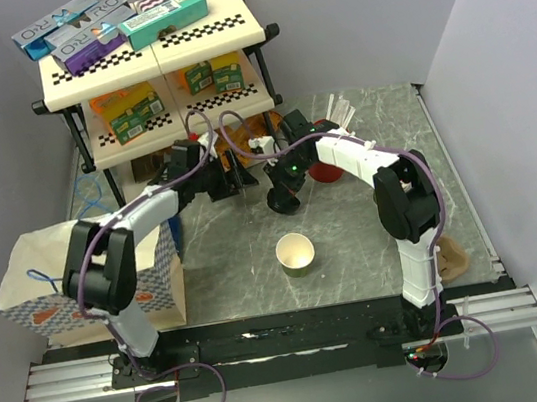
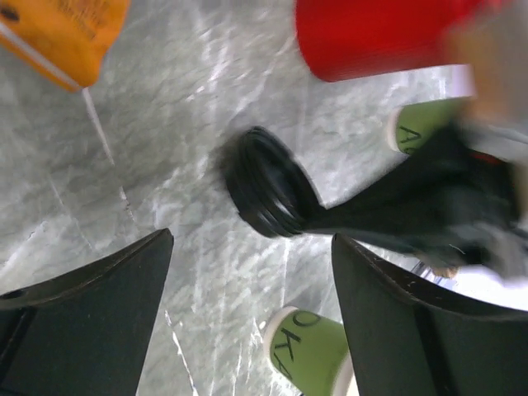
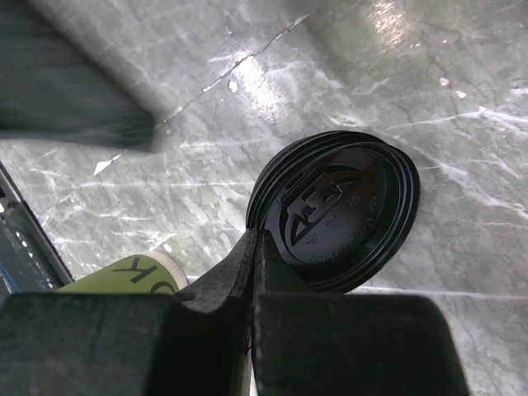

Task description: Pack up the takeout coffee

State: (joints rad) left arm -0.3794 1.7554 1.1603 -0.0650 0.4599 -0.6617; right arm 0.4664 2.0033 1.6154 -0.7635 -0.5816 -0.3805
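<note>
Near the middle of the grey marbled tabletop [image 1: 227,258], a round black plastic lid [image 3: 334,210] is tilting, its rim pinched between the right fingers [image 3: 235,268].
A small green paper cup [image 1: 296,254], cream-white inside, is standing open nearer the arm bases, apart from the lid; the left fingers [image 2: 107,285] are hovering spread beside the lid, a red cup [image 2: 371,33] beyond.

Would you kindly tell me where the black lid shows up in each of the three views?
Top external: the black lid sits just above centre, a dark shape at the right claw, hard to separate.
Left wrist: the lid is central, seen edge-on.
Right wrist: the lid is centre-right, face-on.
Shared landmark: the right claw pinching its rim.
</note>
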